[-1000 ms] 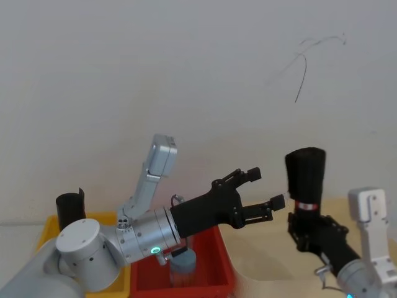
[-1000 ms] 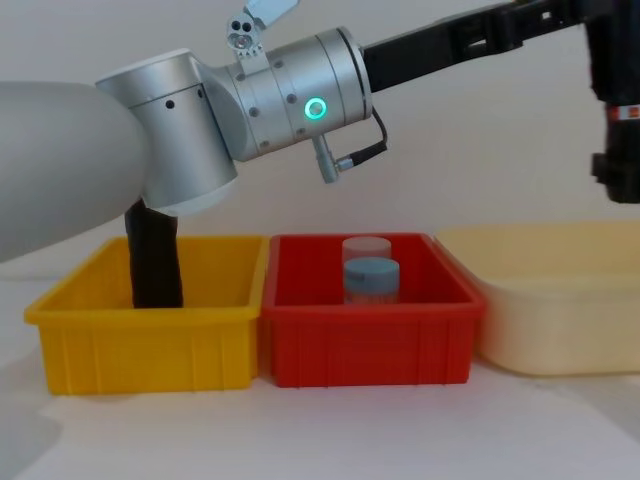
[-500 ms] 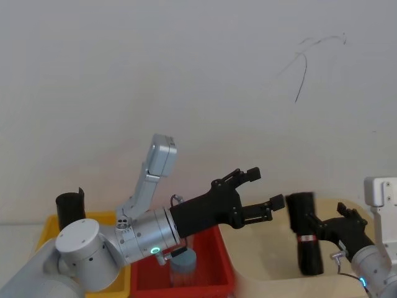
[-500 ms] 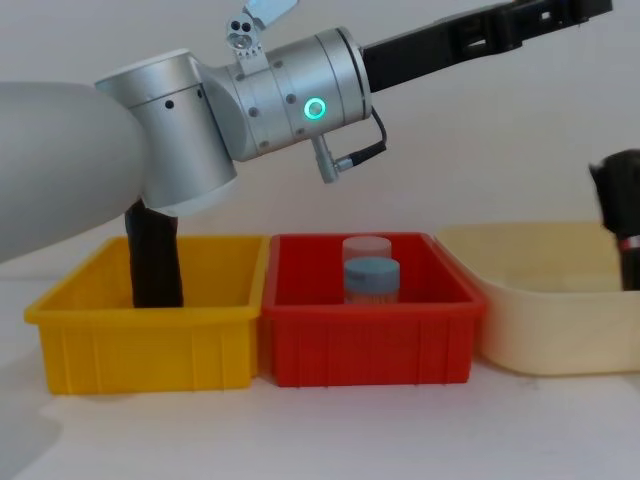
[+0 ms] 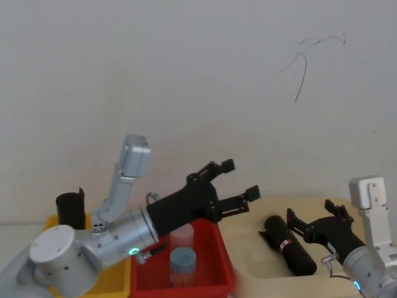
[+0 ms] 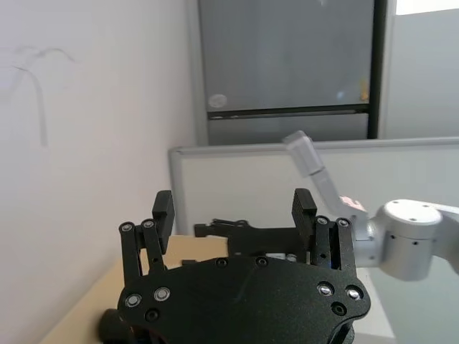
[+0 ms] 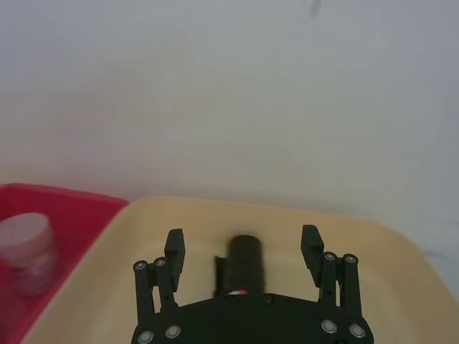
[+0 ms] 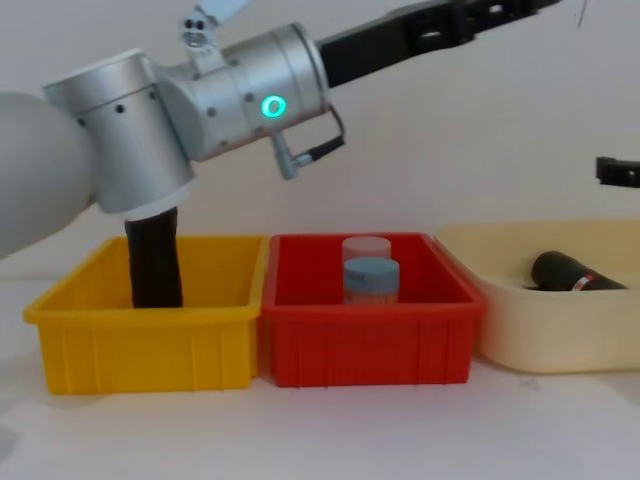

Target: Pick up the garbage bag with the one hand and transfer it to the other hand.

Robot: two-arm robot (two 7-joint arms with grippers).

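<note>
Black garbage bag roll with a red-and-white band lies on its side in the cream plastic tub, far right. The black right gripper sits just beside it, wide open and empty. The black left gripper hangs open and empty above the red bin. Pick-up and hand-over both look done.

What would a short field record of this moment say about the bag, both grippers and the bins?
garbage bag: lying on its side in the cream tray
right gripper: open, close by the bag, not gripping it
left gripper: open, empty, raised above the bins
red bin: two jars
yellow bin: plain black roll standing upright
</note>
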